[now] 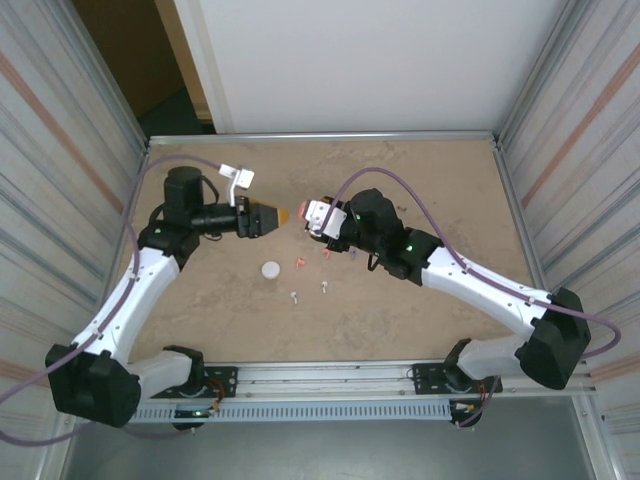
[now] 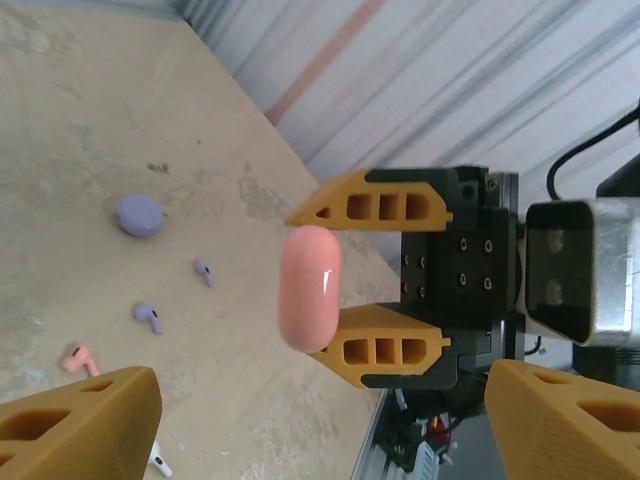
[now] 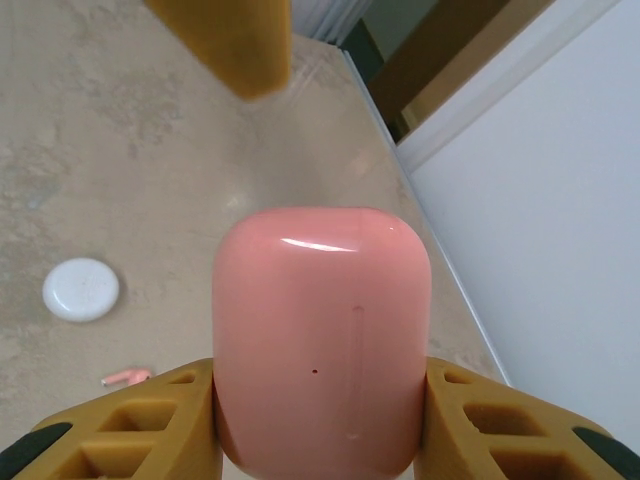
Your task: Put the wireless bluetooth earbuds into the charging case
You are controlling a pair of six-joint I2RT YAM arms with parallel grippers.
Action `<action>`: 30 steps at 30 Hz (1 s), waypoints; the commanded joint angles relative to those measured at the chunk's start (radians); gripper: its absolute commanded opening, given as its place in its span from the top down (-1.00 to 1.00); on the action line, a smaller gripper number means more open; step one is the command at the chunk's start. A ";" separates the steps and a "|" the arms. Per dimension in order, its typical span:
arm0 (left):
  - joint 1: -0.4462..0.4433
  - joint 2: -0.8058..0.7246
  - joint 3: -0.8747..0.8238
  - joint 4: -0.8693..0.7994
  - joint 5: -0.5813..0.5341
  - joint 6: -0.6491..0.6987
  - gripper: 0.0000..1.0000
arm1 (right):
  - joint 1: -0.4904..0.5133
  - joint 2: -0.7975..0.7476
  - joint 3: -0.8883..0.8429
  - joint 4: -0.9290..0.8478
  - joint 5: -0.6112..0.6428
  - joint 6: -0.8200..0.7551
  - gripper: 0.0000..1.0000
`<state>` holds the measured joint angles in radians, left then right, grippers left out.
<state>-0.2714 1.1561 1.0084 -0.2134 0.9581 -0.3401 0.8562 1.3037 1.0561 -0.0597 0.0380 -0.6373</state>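
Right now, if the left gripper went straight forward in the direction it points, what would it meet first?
Most likely the pink case, held above the table by the shut right gripper, directly ahead of the open left gripper. The gap looks short from above, but depth is unclear.

The pink case [image 3: 320,340] runs off the bottom of the right wrist view, so its lower end can't be seen. The right hand [image 3: 320,405] gripping it is cut off there too. Just left of the case, a pink earbud [image 3: 128,377] peeks out, partly behind a finger [image 3: 130,430]. Above the case, one finger of the left hand [image 1: 282,215] is a fuzzy orange blur, cut by the top edge. In the left wrist view, a white earbud [image 2: 159,462] down and left of the case is half hidden. From above, the earbuds [image 1: 324,287] below the case are too tiny to make out.
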 commanded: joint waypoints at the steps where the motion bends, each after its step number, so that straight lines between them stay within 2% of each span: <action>1: -0.023 0.014 0.039 -0.016 -0.032 0.059 -0.69 | 0.010 -0.030 -0.011 0.024 0.025 -0.022 0.33; 6: -0.057 0.028 0.047 -0.015 -0.040 0.071 -0.63 | 0.014 -0.037 -0.018 0.032 0.004 -0.005 0.32; 11: -0.099 0.046 0.053 -0.004 -0.041 0.079 -0.48 | 0.023 -0.033 -0.018 0.046 -0.010 0.004 0.32; 20: -0.130 0.071 0.055 0.002 -0.040 0.079 -0.18 | 0.031 -0.037 -0.026 0.062 -0.041 0.030 0.32; 30: -0.134 0.079 0.055 0.002 -0.037 0.078 0.02 | 0.038 -0.023 -0.024 0.083 -0.056 0.043 0.33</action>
<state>-0.3996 1.2346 1.0306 -0.2131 0.9154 -0.2802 0.8845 1.2934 1.0336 -0.0212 -0.0010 -0.6277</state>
